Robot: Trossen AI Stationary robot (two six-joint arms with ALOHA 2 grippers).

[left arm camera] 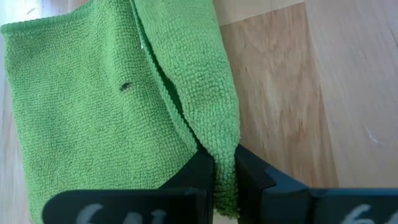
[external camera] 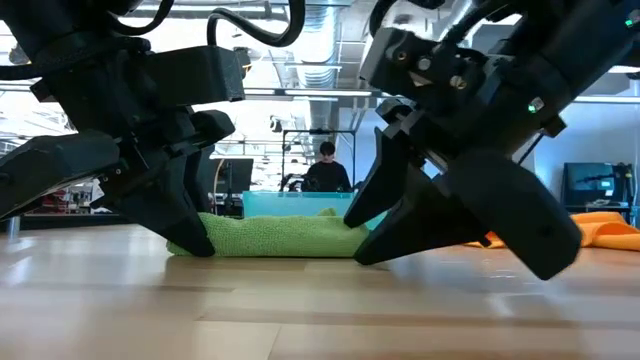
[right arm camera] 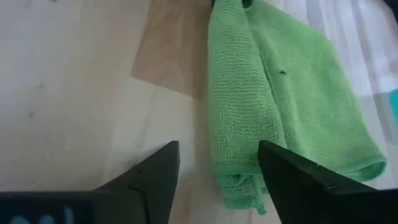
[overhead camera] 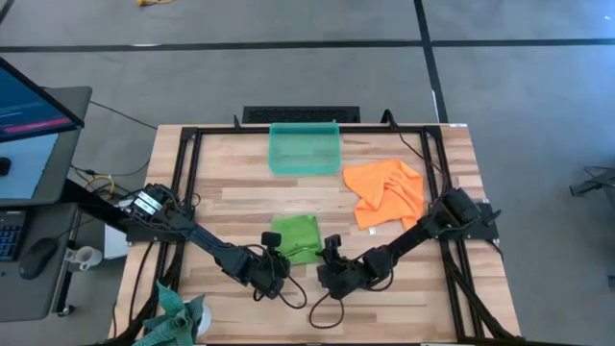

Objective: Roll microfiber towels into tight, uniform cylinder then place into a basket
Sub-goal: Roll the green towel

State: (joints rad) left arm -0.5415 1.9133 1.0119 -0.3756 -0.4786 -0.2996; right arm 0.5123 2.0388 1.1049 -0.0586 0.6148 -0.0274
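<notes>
**Two arms start rolling the lime towel near the table's middle**

The left gripper (left arm camera: 225, 180) pinches the near corner of the folded green towel (overhead camera: 294, 234); the right gripper (right arm camera: 217, 171) stands open just beside the roll's other end. A tight cylinder likely needs both ends turned evenly. The orange towel (overhead camera: 386, 192) lies far right, the basket (overhead camera: 305, 147) at the far edge of the wooden table (overhead camera: 231, 183); a person (external camera: 327, 170) sits in the room beyond

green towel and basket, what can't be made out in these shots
- Green towel, high view: near edge's ends hidden under both grippers.
- Low view: the left gripper and right gripper cover its ends.
- Basket, low view: mostly hidden behind the towel; contents unreadable.
- Orange towel, low view: cut off by the edge.
</notes>
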